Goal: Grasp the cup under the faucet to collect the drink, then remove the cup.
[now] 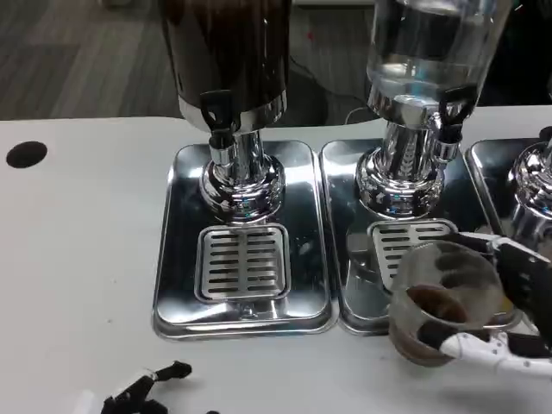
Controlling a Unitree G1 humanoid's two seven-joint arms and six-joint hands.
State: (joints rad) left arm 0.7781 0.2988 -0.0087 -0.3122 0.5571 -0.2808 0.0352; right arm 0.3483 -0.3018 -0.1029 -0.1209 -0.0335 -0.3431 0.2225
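You see only the fingertips of the left hand (147,392) at the bottom edge. The right hand (509,310) runs off the right edge, partly behind the cup (444,302). Both dispenser tanks are cut off at the top, and the third base (530,185) is perhaps half shown.

The clear plastic cup (444,302) with a little brown drink in its bottom is held tilted toward the camera at the near right. It overlaps the near edge of the shiny steel drip tray (354,259), below the black faucet (454,108) of the clear dispenser.
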